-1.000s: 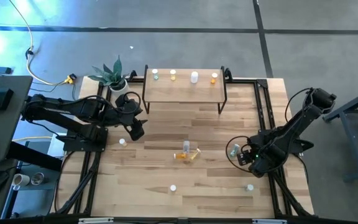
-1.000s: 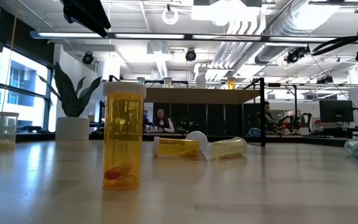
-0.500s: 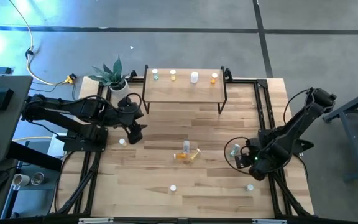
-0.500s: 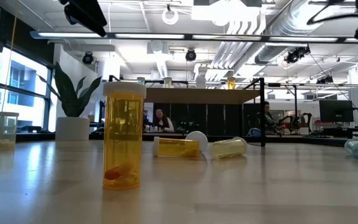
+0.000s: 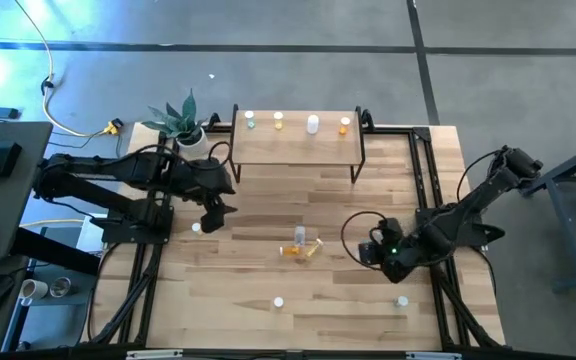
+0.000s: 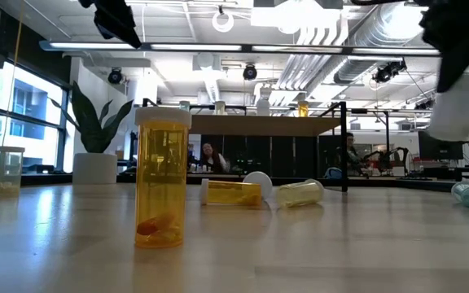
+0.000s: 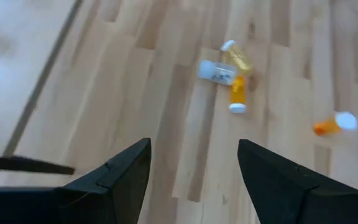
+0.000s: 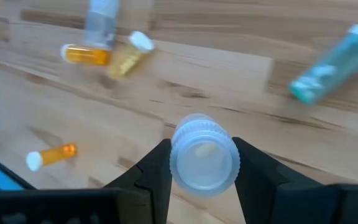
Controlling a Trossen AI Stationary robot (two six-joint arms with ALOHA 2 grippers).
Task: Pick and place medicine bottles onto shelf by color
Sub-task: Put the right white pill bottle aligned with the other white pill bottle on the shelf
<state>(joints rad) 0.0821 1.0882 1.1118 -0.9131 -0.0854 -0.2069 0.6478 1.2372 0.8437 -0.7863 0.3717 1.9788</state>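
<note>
Seen from above, my right gripper (image 5: 376, 250) hangs over the table's right half, well short of the shelf (image 5: 296, 150) at the far edge, where four bottles already stand; my left gripper (image 5: 211, 212) waits near the left side, fingers apart and empty. At table height, the pale bottle (image 6: 454, 106) I carry hangs tilted, clear of the wood. Past my right wrist, my fingers are clamped on its sides, cap (image 8: 204, 155) facing the camera. So the shelf lies ahead and leftward.
</note>
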